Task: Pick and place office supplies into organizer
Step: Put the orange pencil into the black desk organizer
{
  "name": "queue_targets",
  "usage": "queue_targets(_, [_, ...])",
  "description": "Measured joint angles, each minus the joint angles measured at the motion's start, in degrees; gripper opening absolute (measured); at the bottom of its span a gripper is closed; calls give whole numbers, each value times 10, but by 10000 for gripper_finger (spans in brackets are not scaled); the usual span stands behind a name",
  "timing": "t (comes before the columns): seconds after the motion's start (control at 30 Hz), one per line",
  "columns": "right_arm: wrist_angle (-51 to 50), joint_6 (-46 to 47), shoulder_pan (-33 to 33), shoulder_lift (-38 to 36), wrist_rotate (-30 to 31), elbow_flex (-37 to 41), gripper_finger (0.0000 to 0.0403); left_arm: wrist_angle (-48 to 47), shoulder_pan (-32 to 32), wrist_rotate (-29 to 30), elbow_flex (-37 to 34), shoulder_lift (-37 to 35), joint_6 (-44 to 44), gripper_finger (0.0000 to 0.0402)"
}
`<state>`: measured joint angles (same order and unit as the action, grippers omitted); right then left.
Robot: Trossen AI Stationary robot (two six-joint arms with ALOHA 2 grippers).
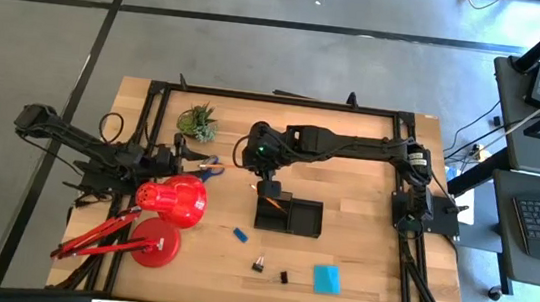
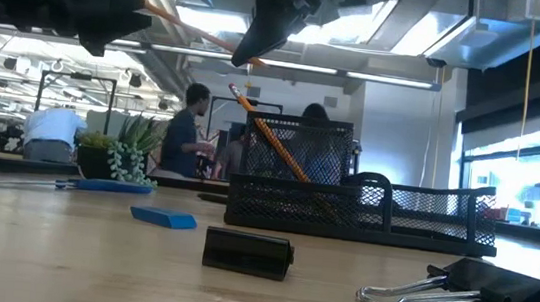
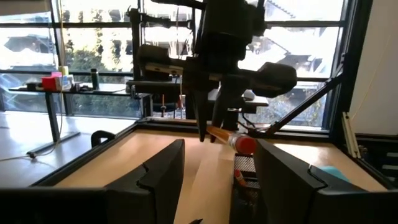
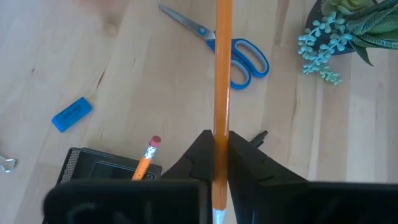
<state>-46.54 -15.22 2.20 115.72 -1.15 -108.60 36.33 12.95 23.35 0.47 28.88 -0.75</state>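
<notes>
Pencil [image 4: 221,74] sits clamped in the right tool [image 4: 219,163] above the table beside the organizer [image 1: 293,217]; left tool [image 3: 214,180] waits by the lamp [image 1: 169,201], fingers apart.

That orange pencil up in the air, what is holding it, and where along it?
The right end effector pinches the orange pencil partway along its shaft, near one end, above the table beside the black organizer. The left end effector holds nothing.
</notes>
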Motion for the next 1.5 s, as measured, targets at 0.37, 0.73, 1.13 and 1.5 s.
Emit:
queue_targets(0.37, [0, 0, 0, 0, 0, 0, 30, 25, 0, -1, 0, 0, -20, 164])
queue_targets(0.73, [1, -1, 0, 0, 0, 0, 30, 25, 0, -1, 0, 10, -21, 119])
queue_targets(1.13, [1, -1, 0, 0, 1, 0, 30, 29, 0, -2, 0, 10, -43, 73])
queue_targets(1.5, [1, -1, 0, 0, 2, 0, 31, 29, 0, -5, 0, 10, -61, 20])
